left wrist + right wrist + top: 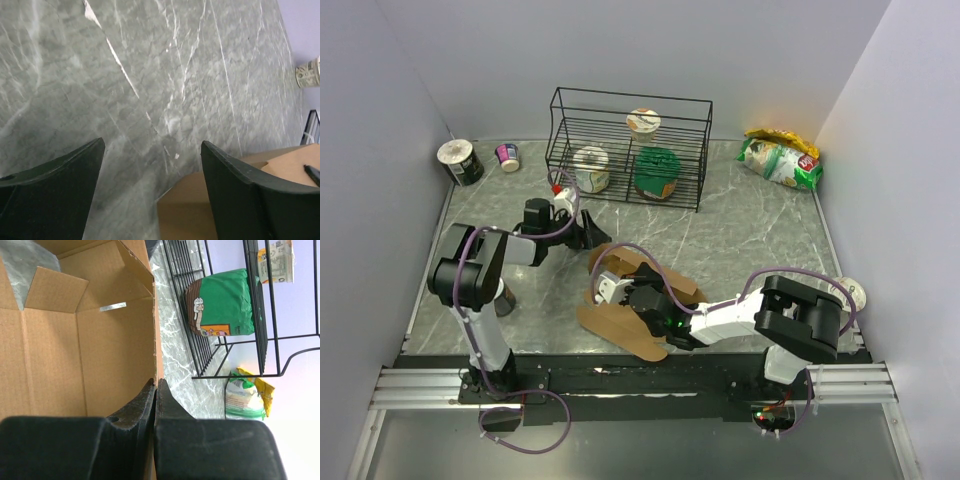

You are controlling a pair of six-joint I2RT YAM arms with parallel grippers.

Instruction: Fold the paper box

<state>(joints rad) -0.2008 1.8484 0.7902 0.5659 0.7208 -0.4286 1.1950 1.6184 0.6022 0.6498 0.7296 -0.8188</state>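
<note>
Right pincer (pixel 155 390) is squeezed shut on a thin side wall of the paper box (pixel 90 350). It sits half folded on the table (pixel 150 75) between both arms. Left pincer (pixel 152 145) hangs wide open and empty, just beside it. Best to hold that wall steady and push the next flap slowly.

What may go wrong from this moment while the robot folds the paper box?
1. The right gripper is shut on only the thin edge of one wall of the paper box; the cardboard might slip out or tear there.
2. The left gripper hangs open beside the box, holding nothing, so the box may slide on the smooth table when it is pushed.
</note>
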